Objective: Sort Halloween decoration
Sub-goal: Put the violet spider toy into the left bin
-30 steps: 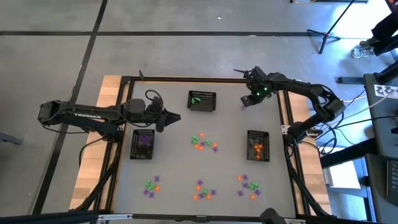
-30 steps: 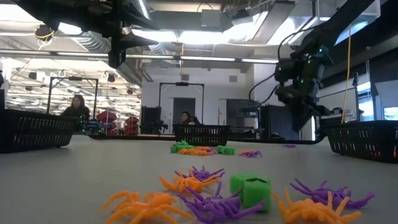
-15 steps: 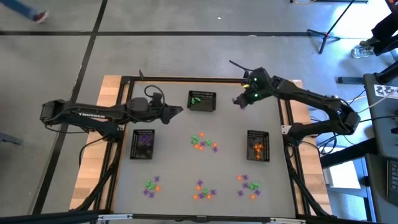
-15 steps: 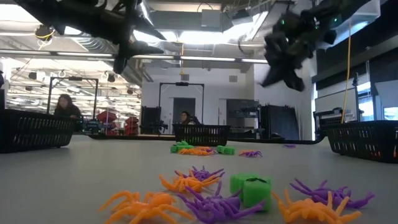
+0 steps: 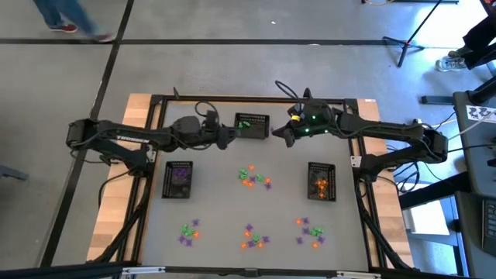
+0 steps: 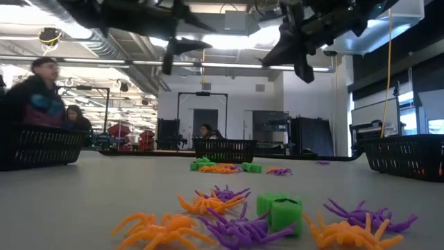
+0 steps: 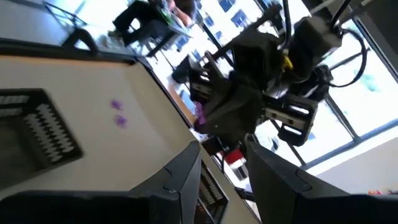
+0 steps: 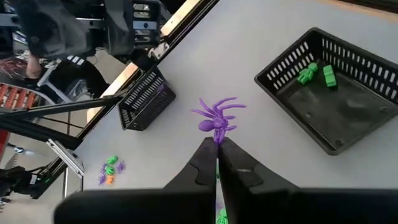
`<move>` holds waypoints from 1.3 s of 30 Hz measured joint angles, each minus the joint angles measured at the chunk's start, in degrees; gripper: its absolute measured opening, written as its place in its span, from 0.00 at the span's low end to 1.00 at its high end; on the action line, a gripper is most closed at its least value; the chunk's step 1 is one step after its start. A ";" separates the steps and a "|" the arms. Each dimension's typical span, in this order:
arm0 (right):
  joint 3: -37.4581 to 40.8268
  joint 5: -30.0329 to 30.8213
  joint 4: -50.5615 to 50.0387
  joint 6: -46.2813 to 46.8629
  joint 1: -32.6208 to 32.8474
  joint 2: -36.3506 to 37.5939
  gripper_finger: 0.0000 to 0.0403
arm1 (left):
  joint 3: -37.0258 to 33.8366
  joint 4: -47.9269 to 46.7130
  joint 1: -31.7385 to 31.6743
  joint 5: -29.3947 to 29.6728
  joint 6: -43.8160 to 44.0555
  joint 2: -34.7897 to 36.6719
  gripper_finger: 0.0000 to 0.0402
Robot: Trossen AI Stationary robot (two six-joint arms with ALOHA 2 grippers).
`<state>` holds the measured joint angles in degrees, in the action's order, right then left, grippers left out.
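Grey tabletop [image 5: 217,201] with black frame. Three black mesh baskets on it: one at far edge middle [image 5: 252,125], one near left edge [image 5: 179,180], one near right edge [image 5: 321,181]. Trinket clusters: centre [image 5: 254,177], and three along near edge [image 5: 189,230] [image 5: 254,237] [image 5: 310,232].

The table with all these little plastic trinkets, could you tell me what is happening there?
The right gripper is shut on a purple plastic spider, carried above the table near the black mesh basket holding green pieces. The left gripper hovers beside that basket, its fingers apart and empty. Mixed purple, green and orange trinkets lie unsorted on the table.
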<state>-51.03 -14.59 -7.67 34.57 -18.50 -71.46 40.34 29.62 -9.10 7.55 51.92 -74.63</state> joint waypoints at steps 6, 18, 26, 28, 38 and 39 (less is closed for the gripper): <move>0.00 0.84 0.97 0.02 1.12 0.00 0.01 | 8.03 -0.46 -0.28 -2.49 0.00 -8.86 0.30; 0.00 1.58 1.12 -0.07 1.39 0.00 0.01 | 18.13 -2.15 -1.80 -5.64 0.00 -18.40 0.30; 0.00 3.32 1.04 -0.09 3.22 0.00 0.01 | 18.43 -6.20 -1.85 -5.53 0.31 -19.69 0.30; 0.00 3.67 1.07 -0.11 3.34 0.00 0.01 | 18.40 -6.53 -1.84 -5.38 0.22 -19.71 0.30; 0.00 3.98 1.28 -0.33 3.49 0.00 0.01 | 18.40 -9.47 -2.79 -4.41 0.01 -19.71 0.30; 0.00 3.98 1.26 -0.33 3.49 0.00 0.01 | 18.40 -9.74 -2.99 -4.44 0.02 -19.71 0.30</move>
<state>-51.03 -10.61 -6.42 34.24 -15.00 -71.46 58.74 19.88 -12.10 3.11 51.94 -94.35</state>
